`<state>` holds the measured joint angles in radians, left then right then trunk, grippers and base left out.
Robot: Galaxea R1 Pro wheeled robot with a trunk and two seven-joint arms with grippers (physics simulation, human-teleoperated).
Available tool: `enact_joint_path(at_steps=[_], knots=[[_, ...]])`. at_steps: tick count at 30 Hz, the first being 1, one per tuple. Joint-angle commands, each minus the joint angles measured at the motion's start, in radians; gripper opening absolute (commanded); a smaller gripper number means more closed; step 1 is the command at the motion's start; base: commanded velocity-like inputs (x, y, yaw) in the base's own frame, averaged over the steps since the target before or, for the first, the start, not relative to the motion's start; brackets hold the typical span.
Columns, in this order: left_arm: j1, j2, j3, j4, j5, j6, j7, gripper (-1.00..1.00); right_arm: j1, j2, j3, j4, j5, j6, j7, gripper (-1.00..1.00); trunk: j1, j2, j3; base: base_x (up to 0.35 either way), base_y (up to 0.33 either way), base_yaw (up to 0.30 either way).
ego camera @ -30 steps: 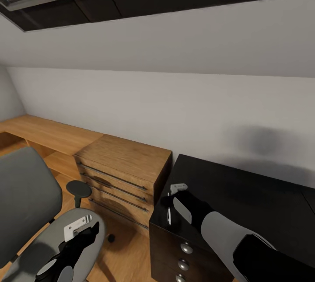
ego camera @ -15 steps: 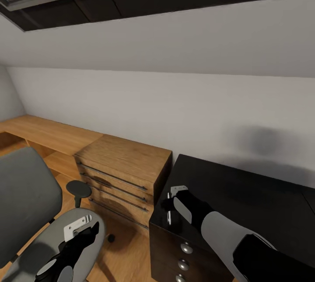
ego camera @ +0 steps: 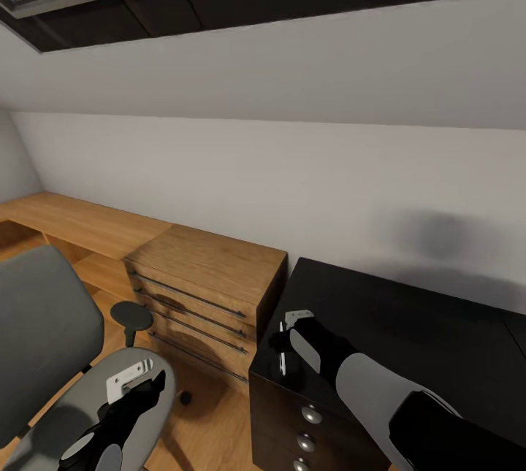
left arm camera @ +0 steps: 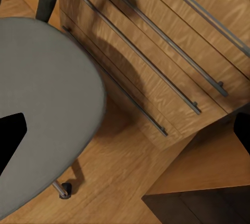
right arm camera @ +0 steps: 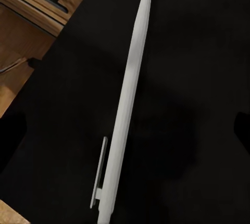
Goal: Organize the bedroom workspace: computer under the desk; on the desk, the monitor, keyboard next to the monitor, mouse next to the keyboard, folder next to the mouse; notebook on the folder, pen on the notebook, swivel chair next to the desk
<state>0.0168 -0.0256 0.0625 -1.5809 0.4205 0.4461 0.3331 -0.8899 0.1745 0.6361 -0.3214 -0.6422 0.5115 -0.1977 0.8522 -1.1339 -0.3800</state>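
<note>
The pen, a slim silvery-white stick, lies flat on the glossy black top of the desk near its left end. In the head view the pen shows as a white sliver under my right gripper. That gripper is open, with one dark fingertip on each side of the pen, well apart from it. The grey swivel chair stands at the left. My left gripper hovers open over its bare seat, holding nothing.
A light wooden dresser with long bar handles stands between chair and desk, joined to a low wooden shelf along the grey wall. The desk's black drawer unit faces me. Wood plank floor lies below; skylights overhead.
My right gripper has sunk slightly toward the desk top over the pen during the first half second, then stayed still. The left arm and the chair have not moved.
</note>
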Motion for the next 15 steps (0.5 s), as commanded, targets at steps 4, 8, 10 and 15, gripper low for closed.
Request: enact_joint_path(at_steps=[4, 8, 10, 15], knots=[[0.0, 0.0, 0.002, -0.002, 0.011, 0.003, 0.006, 1.0, -0.001, 0.0, 0.006, -0.002, -0.011, 0.004, -0.008, 1.0, 0.0, -0.001, -0.001, 0.0, 0.0, 0.0], [0.0, 0.0, 0.002, -0.002, 0.012, 0.003, 0.006, 1.0, -0.001, 0.0, 0.006, -0.003, -0.011, 0.009, -0.008, 1.0, 0.0, -0.001, -0.001, 0.0, 0.0, 0.0], [0.0, 0.0, 0.003, -0.002, 0.012, 0.003, 0.006, 1.0, -0.001, 0.0, 0.005, -0.005, -0.019, 0.047, -0.008, 1.0, 0.0, -0.001, -0.001, 0.0, 0.0, 0.0], [0.0, 0.0, 0.003, -0.001, 0.012, 0.003, 0.006, 1.0, -0.001, 0.0, 0.003, -0.005, -0.054, 0.066, -0.009, 1.0, 0.0, -0.001, -0.001, 0.0, 0.0, 0.0]])
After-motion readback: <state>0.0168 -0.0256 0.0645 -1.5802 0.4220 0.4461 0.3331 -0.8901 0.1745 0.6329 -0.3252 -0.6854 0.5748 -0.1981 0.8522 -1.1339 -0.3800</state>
